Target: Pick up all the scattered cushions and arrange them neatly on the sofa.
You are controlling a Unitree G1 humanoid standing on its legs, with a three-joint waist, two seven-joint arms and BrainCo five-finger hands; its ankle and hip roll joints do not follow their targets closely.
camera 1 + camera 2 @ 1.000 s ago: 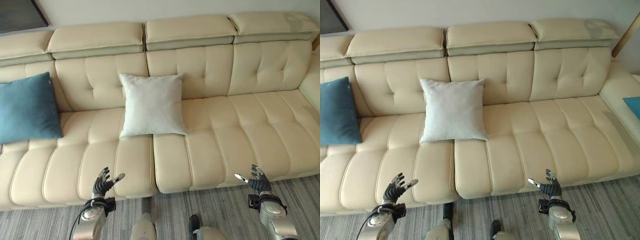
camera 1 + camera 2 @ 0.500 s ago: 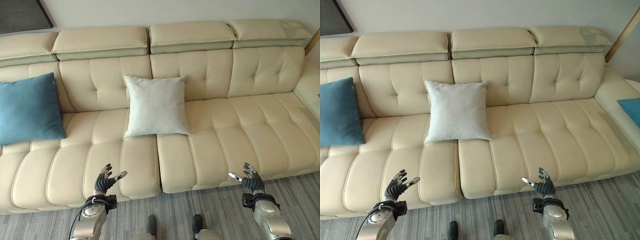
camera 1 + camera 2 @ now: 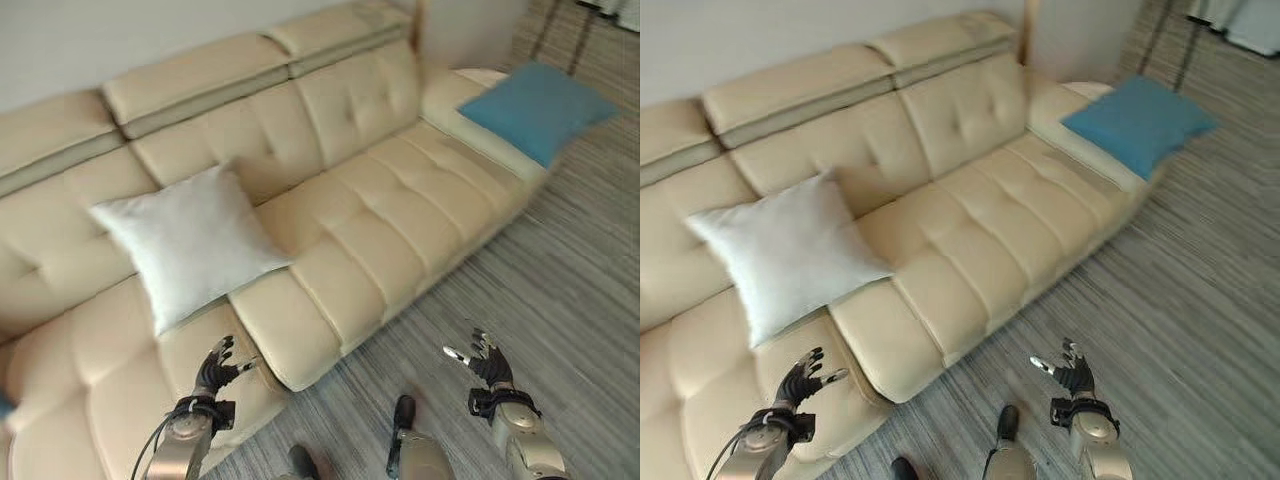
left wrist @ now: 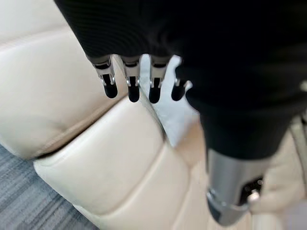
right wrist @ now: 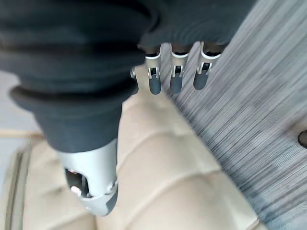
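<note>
The white cushion (image 3: 185,240) is leaning against the sofa (image 3: 400,190) back (seemingly placed), while the blue cushion (image 3: 540,108) is lying askew on the far end, awaiting tidying. The left hand (image 3: 215,368) and right hand (image 3: 484,361) are hovering low, fingers spread, holding nothing.

Three cushions on sofa (image 3: 400,210): one (image 3: 185,240) left, one middle (one (image 3: 535,105) right).

Cream sofa (image 3: 970,230), white cushion (image 3: 785,255) on seat, blue cushion (image 3: 1137,122) on far end, striped carpet (image 3: 1180,300)

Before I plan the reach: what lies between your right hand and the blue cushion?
Striped grey floor and the sofa's bare seat end lie between the right hand and the blue cushion, seen from the left eye view.
</note>
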